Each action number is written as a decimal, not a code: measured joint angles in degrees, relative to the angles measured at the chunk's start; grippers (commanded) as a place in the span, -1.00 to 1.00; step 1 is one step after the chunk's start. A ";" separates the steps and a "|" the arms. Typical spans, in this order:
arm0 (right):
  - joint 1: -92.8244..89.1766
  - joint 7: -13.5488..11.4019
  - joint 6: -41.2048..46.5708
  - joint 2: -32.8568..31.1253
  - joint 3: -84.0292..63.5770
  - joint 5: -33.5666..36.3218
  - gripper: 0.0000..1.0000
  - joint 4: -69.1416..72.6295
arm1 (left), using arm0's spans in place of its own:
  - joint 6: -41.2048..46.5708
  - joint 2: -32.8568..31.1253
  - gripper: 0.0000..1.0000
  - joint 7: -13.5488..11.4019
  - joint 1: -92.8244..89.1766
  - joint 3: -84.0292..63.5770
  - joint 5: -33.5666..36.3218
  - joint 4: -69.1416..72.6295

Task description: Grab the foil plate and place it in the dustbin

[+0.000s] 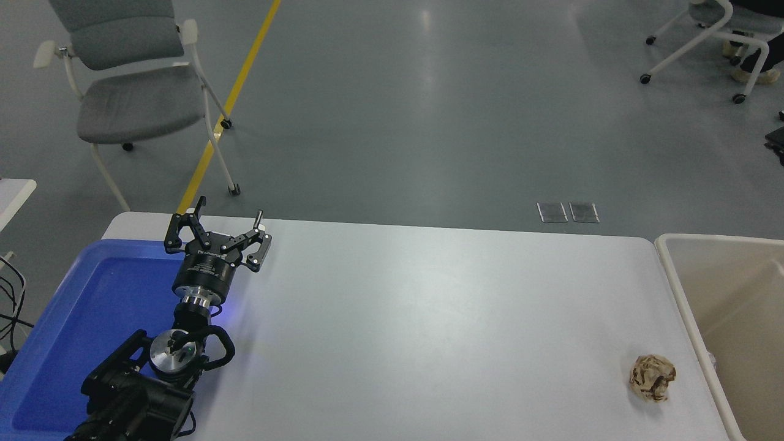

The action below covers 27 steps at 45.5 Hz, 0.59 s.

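The foil plate does not show on the table. A small shiny sliver [711,358] peeks out inside the dustbin by its left wall; I cannot tell what it is. The dustbin [735,288], beige with a white rim, stands at the table's right end and is cut off by the picture's edge. My left arm comes in at the lower left. Its gripper [229,209] is open and empty, above the far right corner of the blue tray. My right arm is out of view.
A shallow blue tray [67,331] lies at the table's left end under my left arm. A crumpled brown paper ball [653,378] lies near the front right, beside the dustbin. A grey chair [135,92] stands beyond the table's left. A seated person's feet [753,70] show at the top right.
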 measured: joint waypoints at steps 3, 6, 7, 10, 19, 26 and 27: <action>5.00 0.01 0.00 -0.65 -4.30 -0.79 1.00 4.05 | 0.00 0.00 0.98 0.00 0.00 0.00 -0.01 0.00; 9.77 0.03 0.01 -1.13 -8.08 -1.38 1.00 8.19 | 0.00 0.00 0.98 0.00 0.00 0.00 0.00 0.00; 11.02 0.03 0.00 -1.21 -8.95 -1.50 1.00 9.24 | 0.00 0.00 0.98 0.00 0.00 0.00 0.00 0.00; 15.13 0.02 0.01 -1.33 -11.93 -1.78 1.00 12.79 | 0.01 0.00 0.98 0.00 0.00 0.00 -0.01 0.00; 27.63 0.02 0.01 0.90 -22.31 -2.15 1.00 22.01 | 0.02 0.01 0.98 0.00 0.00 0.01 -0.01 0.00; 36.54 0.02 0.15 5.37 -30.34 -2.17 1.00 28.22 | 0.03 0.01 0.98 0.04 0.00 0.01 0.00 -0.01; 36.96 0.03 0.24 5.66 -30.67 -2.16 1.00 28.52 | 0.03 0.00 0.98 0.04 0.00 0.01 0.00 -0.01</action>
